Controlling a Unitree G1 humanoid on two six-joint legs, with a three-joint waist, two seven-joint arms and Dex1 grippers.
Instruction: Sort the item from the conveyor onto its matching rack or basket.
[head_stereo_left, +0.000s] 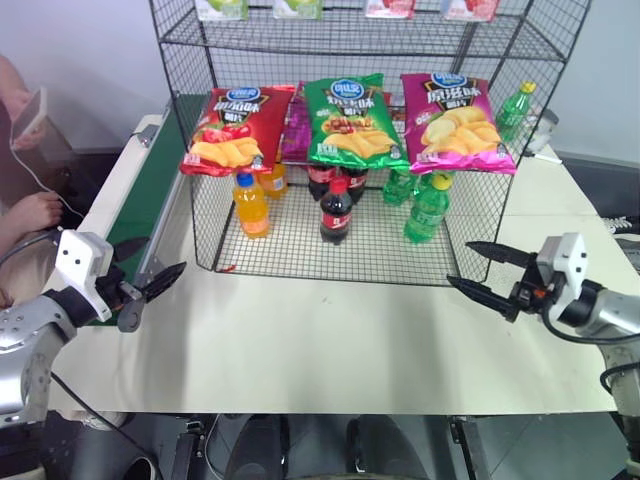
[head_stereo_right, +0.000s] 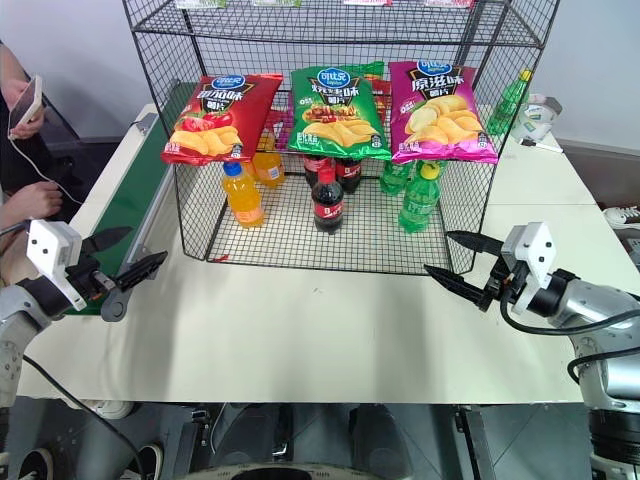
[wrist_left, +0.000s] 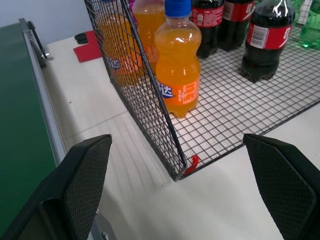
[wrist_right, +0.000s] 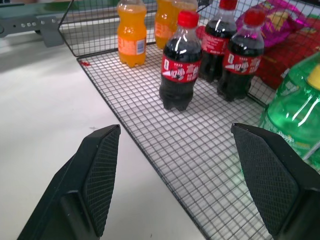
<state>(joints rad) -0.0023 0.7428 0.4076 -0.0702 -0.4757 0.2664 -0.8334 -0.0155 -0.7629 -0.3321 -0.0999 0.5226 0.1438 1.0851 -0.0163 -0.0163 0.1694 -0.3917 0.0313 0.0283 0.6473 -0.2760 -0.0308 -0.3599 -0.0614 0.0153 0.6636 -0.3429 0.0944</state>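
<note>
Two claws hang over a pale cream surface (head_stereo_left: 330, 340) with a grey wall behind it. A black wire rack (head_stereo_left: 360, 230) stands toward the far edge, its floor resting on the surface. Along the left edge runs the dark-green conveyor (head_stereo_left: 150, 195) with pale side rails; a person's hand (head_stereo_left: 35, 210) rests beyond it and another holds a phone near the far left corner.

On the rack's middle tier the green crisps bag (head_stereo_left: 352, 122) lies between a red crisps bag (head_stereo_left: 235, 128) and a pink crisps bag (head_stereo_left: 455, 122), all three leaning out over the tier's front rim. Below them, on the rack floor, stand orange bottles (head_stereo_left: 251, 203), cola bottles (head_stereo_left: 336, 210) and green bottles (head_stereo_left: 427, 208).

The left claw (head_stereo_left: 150, 283) hovers near the left edge, beside the conveyor rail and just outside the rack's near left corner, spread wide and holding nothing. The right claw (head_stereo_left: 487, 275) hovers near the rack's near right corner, also well apart and empty, touching neither rack nor surface.
</note>
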